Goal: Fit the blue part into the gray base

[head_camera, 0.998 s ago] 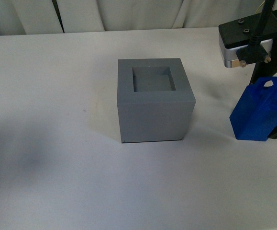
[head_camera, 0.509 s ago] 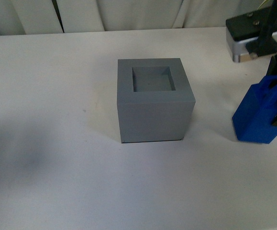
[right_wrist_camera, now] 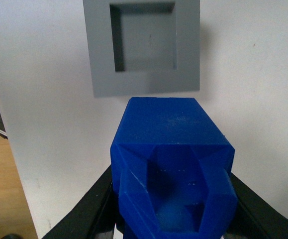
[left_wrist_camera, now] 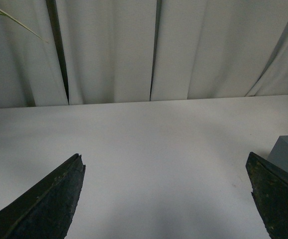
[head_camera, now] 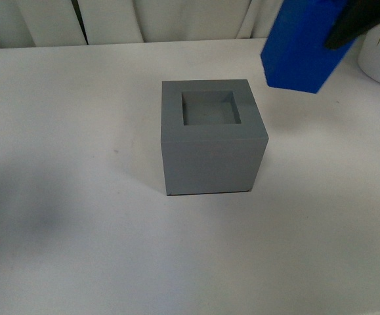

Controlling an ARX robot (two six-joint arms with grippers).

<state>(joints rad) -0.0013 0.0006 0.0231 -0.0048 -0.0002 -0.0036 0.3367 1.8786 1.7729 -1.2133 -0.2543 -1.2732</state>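
Front: blue part (head_camera: 300, 46) is in the air, tilted, up and to the right of the gray base (head_camera: 212, 154), not touching it. One dark finger (head_camera: 352, 26) shows against the part's right side. The base sits flat on the white table (head_camera: 78, 236) and its square recess is empty. Versus 1.0 s ago, the part was low at the right edge, at table level beside the base. Now it is raised and closer in, with its top cut off by the frame; the base hasn't shifted. Left wrist: left gripper (left_wrist_camera: 163, 199) has its jaws wide apart with nothing between them. It looks over bare table toward the curtain (left_wrist_camera: 109, 50), and only a corner of the base is in shot, so this arm looks idle. Right wrist: right gripper (right_wrist_camera: 173, 219) is clamped on the blue part, one finger on each side. The part's flat end points toward the base and overlaps its near wall in the picture, with the open recess just beyond. My read is that the lift is done and we're mid-carry, not yet over the hole. Next the part needs centring above the recess, the tilt taken out, and its sides squared to the walls before going straight down. Clearance looks modest, so a skewed entry could catch on the rim.
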